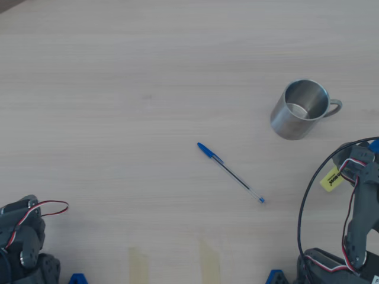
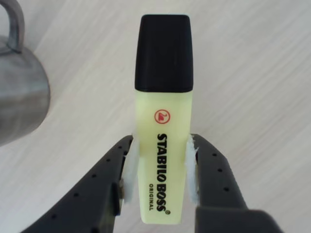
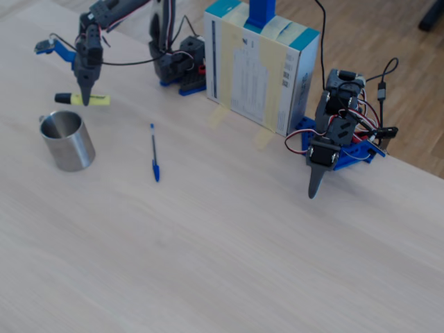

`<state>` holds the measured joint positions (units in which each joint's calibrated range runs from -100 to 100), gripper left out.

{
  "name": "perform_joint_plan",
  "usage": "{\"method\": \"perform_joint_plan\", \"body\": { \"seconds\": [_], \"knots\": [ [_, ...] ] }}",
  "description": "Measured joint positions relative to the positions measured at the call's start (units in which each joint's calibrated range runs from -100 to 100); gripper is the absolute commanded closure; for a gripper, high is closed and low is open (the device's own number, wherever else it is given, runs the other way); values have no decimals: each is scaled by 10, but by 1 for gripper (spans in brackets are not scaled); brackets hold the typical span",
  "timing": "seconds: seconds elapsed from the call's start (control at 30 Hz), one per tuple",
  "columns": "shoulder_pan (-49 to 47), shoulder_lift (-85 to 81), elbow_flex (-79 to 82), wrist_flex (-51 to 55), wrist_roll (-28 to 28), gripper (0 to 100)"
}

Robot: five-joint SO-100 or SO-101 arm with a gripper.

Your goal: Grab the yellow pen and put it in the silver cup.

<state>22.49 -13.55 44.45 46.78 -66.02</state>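
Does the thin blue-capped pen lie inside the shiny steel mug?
No, the blue-capped clear ballpoint pen lies flat on the wooden table, apart from the steel mug.

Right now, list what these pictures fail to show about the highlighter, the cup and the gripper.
- Yellow pen: in the overhead view the arm covers all but a corner.
- Silver cup: cut off by the wrist view's left edge; its mouth is unseen there.
- Gripper: exactly how high the pen is lifted above the table is unclear in any view.
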Motion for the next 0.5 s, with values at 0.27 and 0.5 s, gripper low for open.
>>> {"method": "perform_joint_plan", "body": {
  "seconds": [0.27, 0.5],
  "knots": [
    [-38, -50, 0, 0, 0, 98],
    [-62, -87, 0, -53, 15, 98]
  ]
}}
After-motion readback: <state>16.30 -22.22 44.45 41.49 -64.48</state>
